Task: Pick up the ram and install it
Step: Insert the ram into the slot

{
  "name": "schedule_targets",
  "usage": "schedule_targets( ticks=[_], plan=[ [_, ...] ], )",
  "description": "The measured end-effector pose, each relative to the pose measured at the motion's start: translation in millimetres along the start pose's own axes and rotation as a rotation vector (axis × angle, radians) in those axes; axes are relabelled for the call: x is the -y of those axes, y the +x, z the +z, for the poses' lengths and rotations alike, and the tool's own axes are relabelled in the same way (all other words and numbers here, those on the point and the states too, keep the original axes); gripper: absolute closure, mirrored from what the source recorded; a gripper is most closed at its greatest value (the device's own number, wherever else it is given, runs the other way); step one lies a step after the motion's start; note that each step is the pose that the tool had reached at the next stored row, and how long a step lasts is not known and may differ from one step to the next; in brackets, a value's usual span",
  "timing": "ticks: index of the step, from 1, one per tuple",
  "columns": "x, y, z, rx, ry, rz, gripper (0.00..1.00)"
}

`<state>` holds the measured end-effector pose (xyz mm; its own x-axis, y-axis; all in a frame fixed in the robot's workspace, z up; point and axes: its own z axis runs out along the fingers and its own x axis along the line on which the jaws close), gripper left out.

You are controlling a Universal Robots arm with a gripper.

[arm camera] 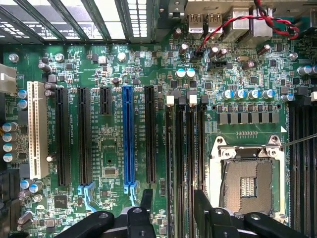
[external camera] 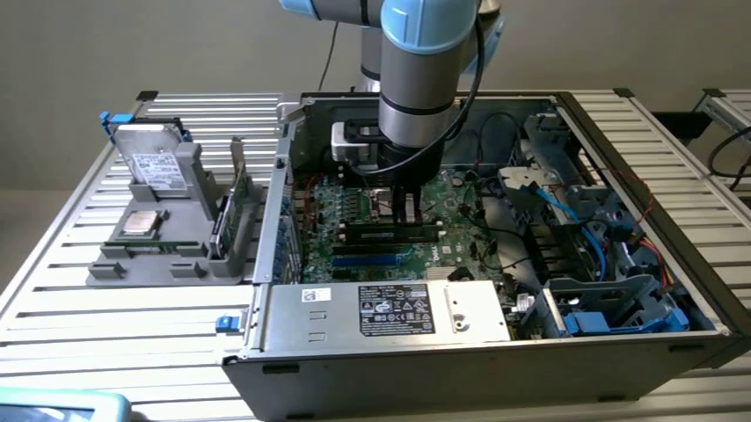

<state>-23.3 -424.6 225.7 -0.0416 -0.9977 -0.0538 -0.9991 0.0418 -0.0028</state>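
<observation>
Ram (external camera: 393, 235) (apparently slotted) beneath spread gripper (external camera: 395, 214)

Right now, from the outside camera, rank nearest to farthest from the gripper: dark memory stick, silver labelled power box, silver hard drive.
1. Dark thin ram, just below the gripper.
2. Silver labelled power box, case front.
3. Silver hard drive, exterior view's left.

Soft, even light whitens the slatted bench (external camera: 70, 264) in the exterior view, the inside of the computer case (external camera: 470, 352) lies shaded beneath the arm (external camera: 417, 70), and glare washes out the grille (arm camera: 99, 20) beside the wrist view's evenly lit motherboard (arm camera: 114, 148).
</observation>
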Motion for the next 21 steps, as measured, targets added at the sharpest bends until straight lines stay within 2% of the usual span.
schedule_targets(
  ticks=[10,16,21],
  plan=[
    [0.0,0.0,-0.1,-0.0011,0.0000,0.000,0.55],
    [0.0,-0.3,-5.7,-0.0071,0.0003,0.000,0.55],
    [0.1,-1.0,-19.4,-0.0156,0.0006,0.000,0.55]
  ],
)
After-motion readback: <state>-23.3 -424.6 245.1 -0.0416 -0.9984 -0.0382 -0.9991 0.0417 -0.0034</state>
